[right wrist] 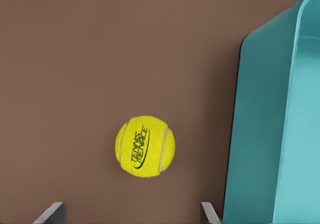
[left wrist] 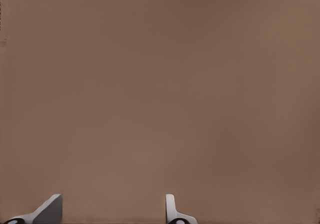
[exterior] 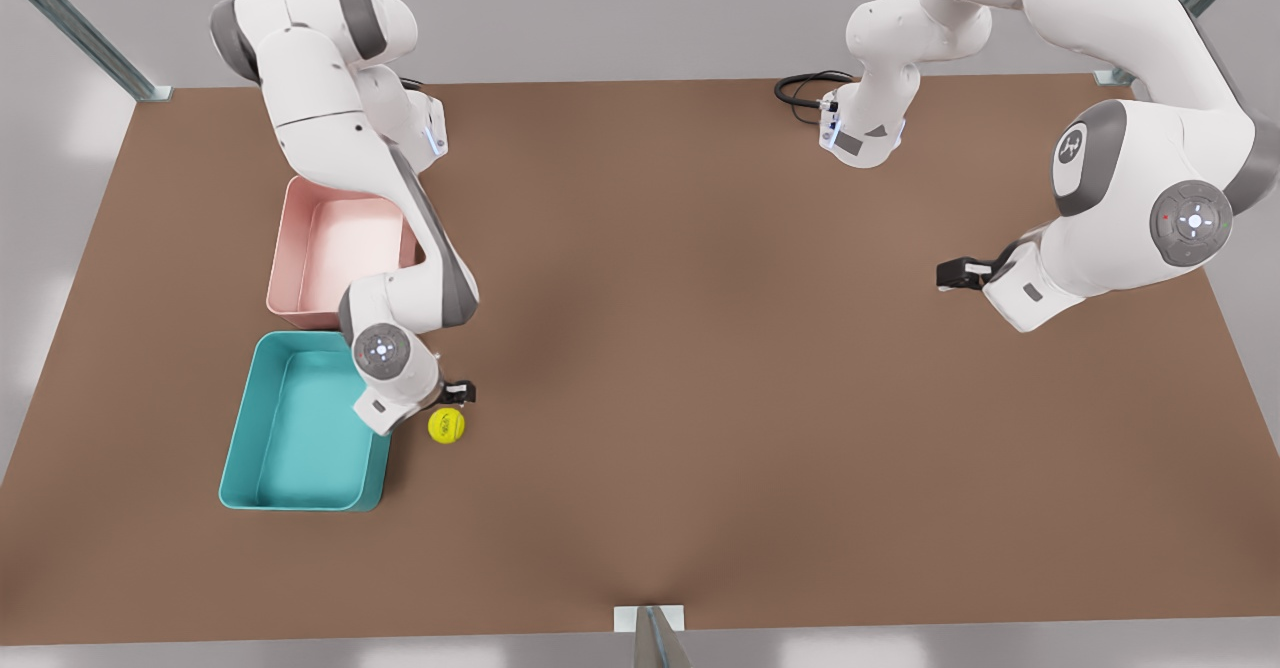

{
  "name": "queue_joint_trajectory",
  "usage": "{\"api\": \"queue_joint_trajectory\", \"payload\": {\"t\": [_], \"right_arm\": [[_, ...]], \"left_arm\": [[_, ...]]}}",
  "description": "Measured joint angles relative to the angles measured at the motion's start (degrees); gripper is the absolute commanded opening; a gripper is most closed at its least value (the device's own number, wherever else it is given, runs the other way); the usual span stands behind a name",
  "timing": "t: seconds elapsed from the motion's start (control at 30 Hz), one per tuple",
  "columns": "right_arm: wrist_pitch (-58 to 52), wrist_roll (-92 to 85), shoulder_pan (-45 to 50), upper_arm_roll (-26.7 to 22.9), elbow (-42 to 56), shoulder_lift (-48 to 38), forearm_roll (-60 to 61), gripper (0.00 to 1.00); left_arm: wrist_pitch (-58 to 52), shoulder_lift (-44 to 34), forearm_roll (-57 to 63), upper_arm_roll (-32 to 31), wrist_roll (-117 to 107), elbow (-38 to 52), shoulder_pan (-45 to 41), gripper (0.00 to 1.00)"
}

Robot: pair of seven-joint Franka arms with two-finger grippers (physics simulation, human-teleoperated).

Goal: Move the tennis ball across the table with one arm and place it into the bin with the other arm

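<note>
Yellow-green tennis ball (exterior: 447,425) rests on brown counter (exterior: 700,348), just beside teal bin (exterior: 300,493) at its 3 o'clock | right claw (exterior: 458,392) released above ball, likely poised for pickup | left claw (exterior: 950,274) released, waiting well apart

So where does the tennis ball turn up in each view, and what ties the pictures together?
Front view: the tennis ball lies on the table, just off the teal bin's wall on the front view's right, under the right hand.
Right wrist view: ball beside the bin wall, ahead of the open fingertips.
Left wrist view: bare tabletop, no ball.
Shared landmark: the teal bin.
</note>
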Motion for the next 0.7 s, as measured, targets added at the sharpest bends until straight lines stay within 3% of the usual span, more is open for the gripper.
{"api": "queue_joint_trajectory", "payload": {"t": [0.7], "right_arm": [[17.21,5.43,-0.84,-0.32,-4.94,5.98,3.98,1.0]], "left_arm": [[-0.15,0.16,-0.04,-0.09,-6.38,0.0,-0.09,1.0]]}}
